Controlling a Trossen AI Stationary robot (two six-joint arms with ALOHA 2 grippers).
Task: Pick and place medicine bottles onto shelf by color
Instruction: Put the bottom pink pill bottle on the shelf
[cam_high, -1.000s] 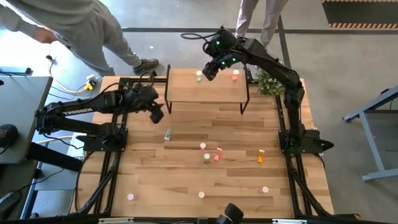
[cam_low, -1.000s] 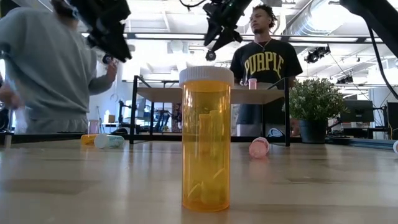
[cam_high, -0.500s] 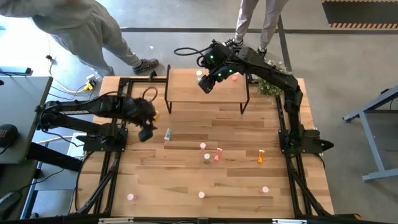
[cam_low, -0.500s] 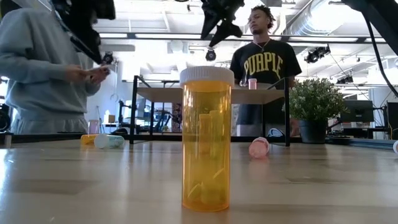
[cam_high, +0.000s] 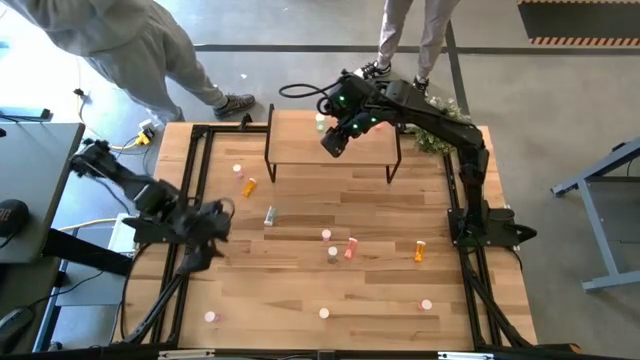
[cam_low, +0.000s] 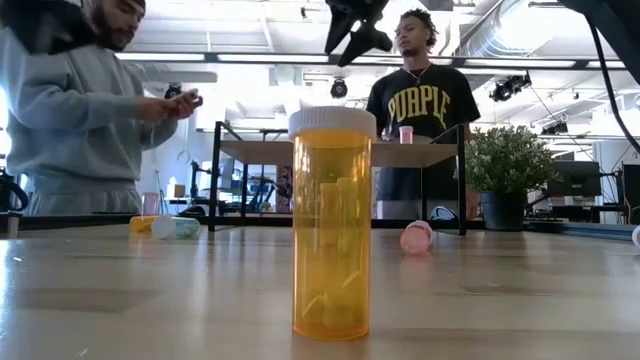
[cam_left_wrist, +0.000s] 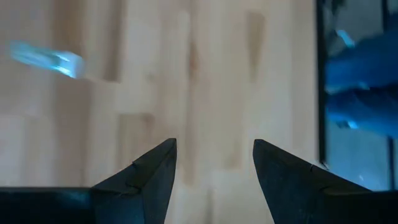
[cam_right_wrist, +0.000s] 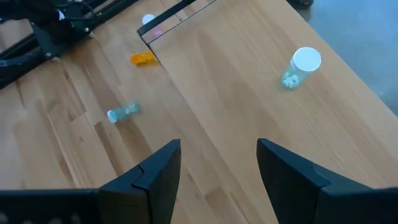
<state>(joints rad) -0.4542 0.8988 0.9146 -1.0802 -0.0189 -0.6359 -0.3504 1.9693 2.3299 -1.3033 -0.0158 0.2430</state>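
R gripper (cam_high: 333, 140) above shelf (cam_high: 300, 148), fingers apart, empty. L gripper (cam_left_wrist: 214, 163) well over table's left side, fingers apart, empty. Green bottle (cam_right_wrist: 298, 66) upright on shelf; pink bottle (cam_low: 405, 134) too; others scattered on tabletop (cam_high: 380, 290).

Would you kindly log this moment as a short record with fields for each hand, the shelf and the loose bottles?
left hand: open, empty, well over the table's left edge
right hand: open, empty, above the shelf
shelf: pale green bottle upright on it; pink bottle also standing there
orange bottle: lying left of the shelf
green bottle: lying on the table, in front of the shelf's left end
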